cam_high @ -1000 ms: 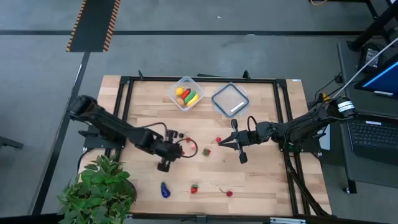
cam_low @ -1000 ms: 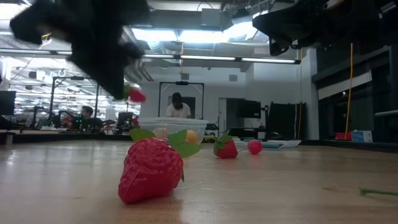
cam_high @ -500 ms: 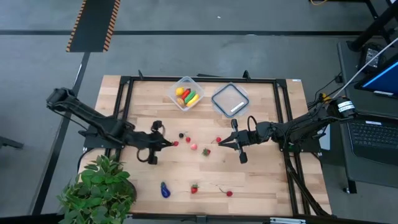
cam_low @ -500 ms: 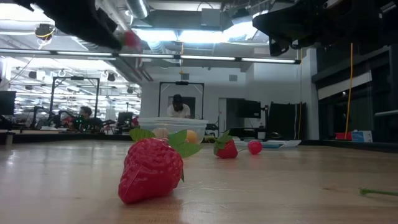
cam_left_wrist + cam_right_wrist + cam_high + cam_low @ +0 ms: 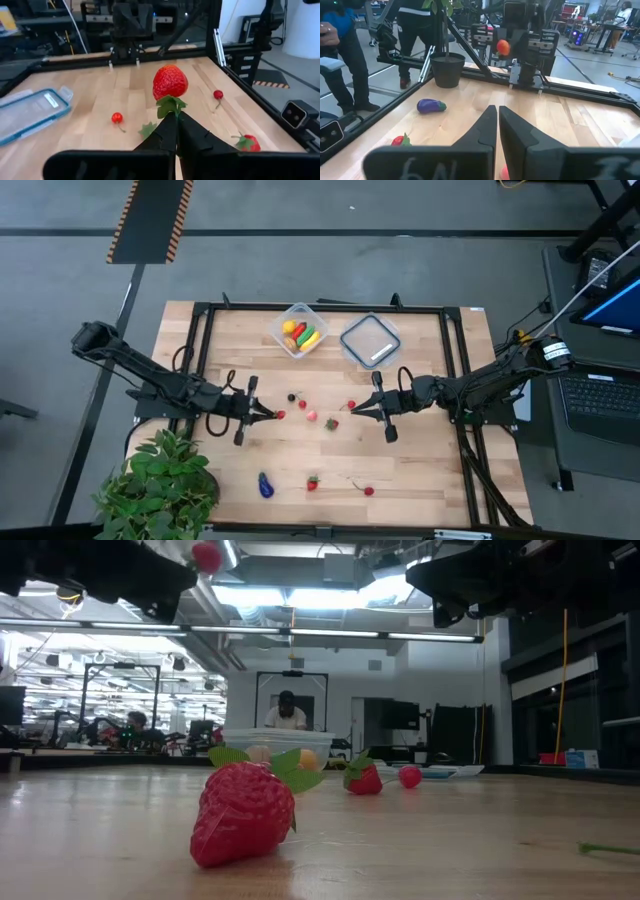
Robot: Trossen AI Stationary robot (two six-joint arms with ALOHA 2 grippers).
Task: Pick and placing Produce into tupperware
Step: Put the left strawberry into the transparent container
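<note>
left gripper [image 5: 270, 416] hangs raised over the left-centre of the wooden counter [image 5: 420, 470], fingers clenched on the green leaf of a red strawberry [image 5: 170, 82]. further along, loose produce lies scattered on the boards: an aubergine [image 5: 265, 485], another strawberry [image 5: 313, 481], small red berries [image 5: 368, 491]; at the far edge sits the clear tupperware [image 5: 300, 329] with yellow, red and orange pieces inside, its lid [image 5: 370, 340] just beside it. right gripper [image 5: 352, 412] hovers right of centre, fingers pinched together, grasping nothing.
</note>
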